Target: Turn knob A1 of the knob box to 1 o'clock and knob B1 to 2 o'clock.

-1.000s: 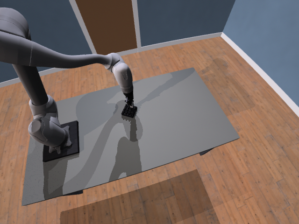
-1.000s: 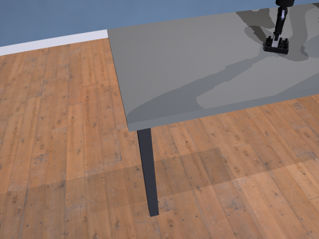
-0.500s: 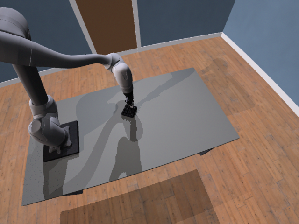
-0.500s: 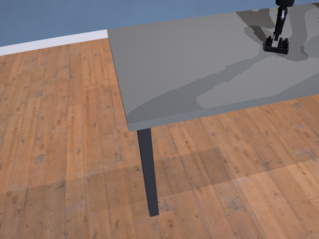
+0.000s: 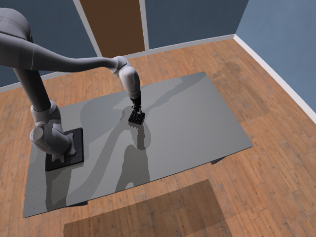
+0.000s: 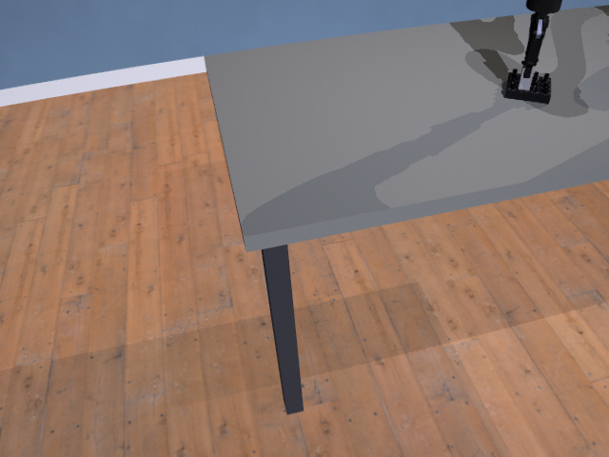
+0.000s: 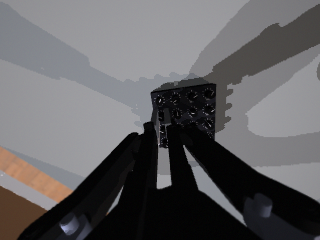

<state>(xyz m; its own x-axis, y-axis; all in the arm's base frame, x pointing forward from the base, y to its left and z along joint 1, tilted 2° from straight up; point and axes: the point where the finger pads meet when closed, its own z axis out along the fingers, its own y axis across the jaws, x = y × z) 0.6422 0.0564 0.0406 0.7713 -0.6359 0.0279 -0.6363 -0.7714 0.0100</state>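
The knob box (image 5: 136,118) is a small black block that stands on the grey table, near its middle. It also shows in the exterior view (image 6: 527,89) and in the wrist view (image 7: 187,112), with several dark knobs in rows on its top. My gripper (image 5: 138,110) points straight down onto the box, at its far edge in the top view. In the wrist view the two fingers stand close together on either side of a knob in the box's left column. They are shut on it. The names and marks are too small to read, so I cannot tell which knob it is.
The arm's black base plate (image 5: 63,149) sits at the table's left end. The arm reaches over the table's rear half. The table's edge and a dark leg (image 6: 283,325) show in the exterior view.
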